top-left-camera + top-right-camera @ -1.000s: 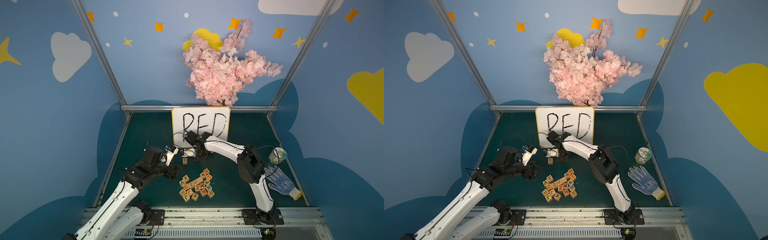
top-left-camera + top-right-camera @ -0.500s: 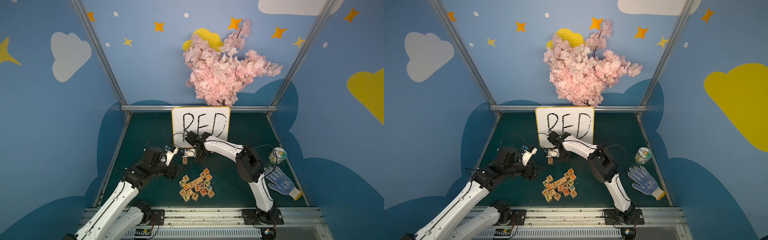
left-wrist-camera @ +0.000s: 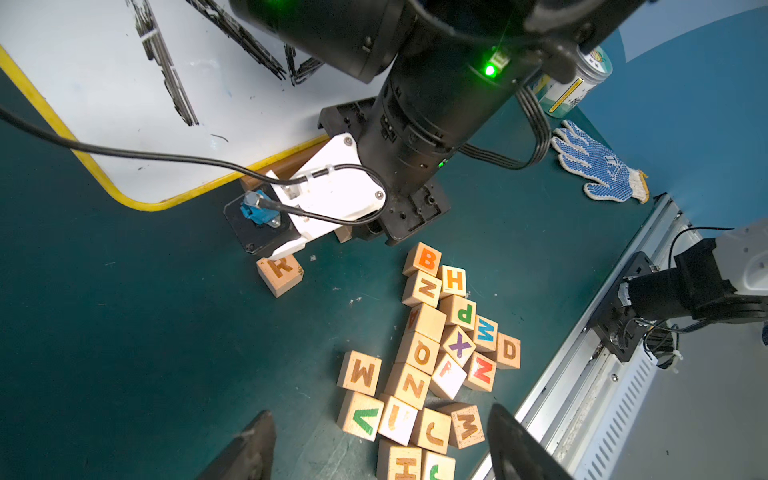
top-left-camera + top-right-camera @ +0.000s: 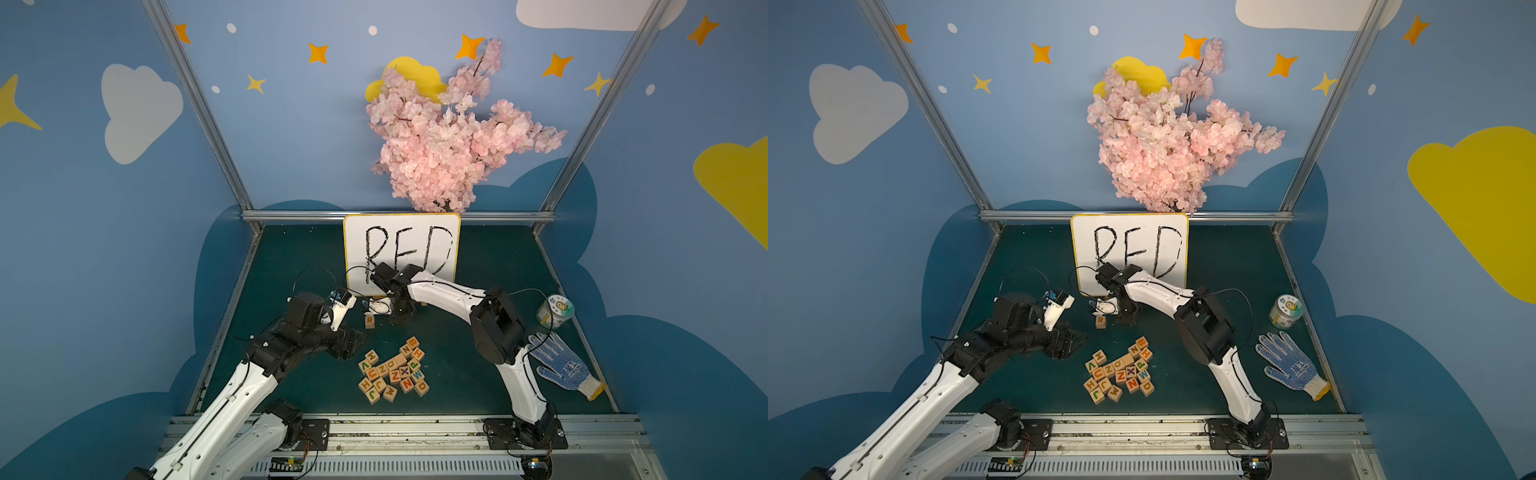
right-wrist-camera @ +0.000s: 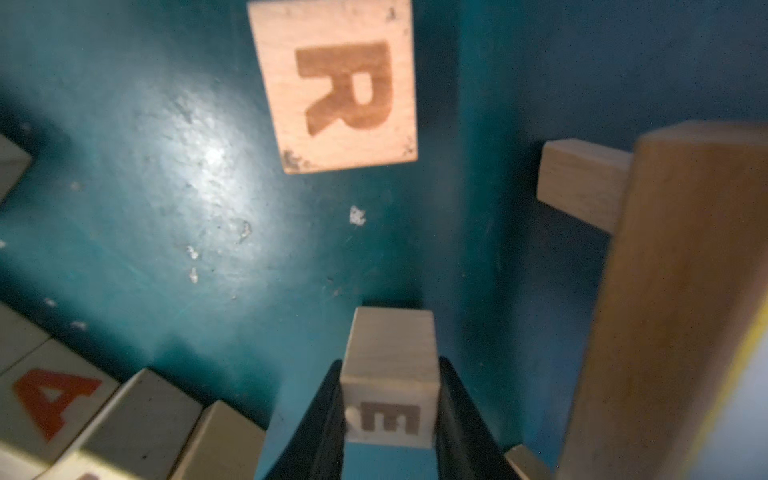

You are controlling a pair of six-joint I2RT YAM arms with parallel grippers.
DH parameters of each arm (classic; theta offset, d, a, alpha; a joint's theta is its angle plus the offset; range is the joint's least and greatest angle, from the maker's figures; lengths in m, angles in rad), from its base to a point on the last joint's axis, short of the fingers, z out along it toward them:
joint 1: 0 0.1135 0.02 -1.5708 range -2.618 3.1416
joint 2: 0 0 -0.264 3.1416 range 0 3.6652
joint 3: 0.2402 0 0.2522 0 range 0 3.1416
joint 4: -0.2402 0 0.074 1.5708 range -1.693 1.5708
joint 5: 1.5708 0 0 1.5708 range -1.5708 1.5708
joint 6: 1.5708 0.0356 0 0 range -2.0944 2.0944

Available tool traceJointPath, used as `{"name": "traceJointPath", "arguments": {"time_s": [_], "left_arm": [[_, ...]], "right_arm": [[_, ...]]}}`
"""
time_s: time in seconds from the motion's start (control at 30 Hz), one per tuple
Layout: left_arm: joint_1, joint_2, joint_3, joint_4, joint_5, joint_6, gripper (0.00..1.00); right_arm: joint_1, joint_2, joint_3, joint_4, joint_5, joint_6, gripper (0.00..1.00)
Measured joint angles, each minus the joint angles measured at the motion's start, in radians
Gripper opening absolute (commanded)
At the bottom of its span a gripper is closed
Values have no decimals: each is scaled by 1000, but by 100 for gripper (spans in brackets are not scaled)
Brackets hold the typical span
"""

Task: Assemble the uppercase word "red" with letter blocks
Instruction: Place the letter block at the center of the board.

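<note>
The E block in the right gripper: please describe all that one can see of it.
The E block is a small cube of pale bare wood. Its face toward the wrist camera bears a brownish capital E; the next face is plain. The two black fingers of the right gripper clamp its opposite sides. It is apart from the R block, over the dark green mat; whether it touches the mat cannot be told.

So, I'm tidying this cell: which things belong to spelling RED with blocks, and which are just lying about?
Job: R block, E block in the right gripper, D block at the edge of the pile.
Lying about: whiteboard (only shows the word), glove, jar, blossom branch, the other piled letters.
</note>
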Motion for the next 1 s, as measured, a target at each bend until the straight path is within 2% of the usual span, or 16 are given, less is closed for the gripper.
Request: {"name": "traceJointPath", "arguments": {"time_s": [0.37, 0.73, 1.0], "left_arm": [[1, 1, -1, 0, 7, 0, 79], [2, 1, -8, 1, 11, 0, 79], [4, 1, -8, 3, 13, 0, 79]], "right_arm": [[0, 0, 0, 0, 0, -3, 33], [0, 0, 0, 0, 0, -3, 40], [0, 0, 0, 0, 0, -4, 34]]}}
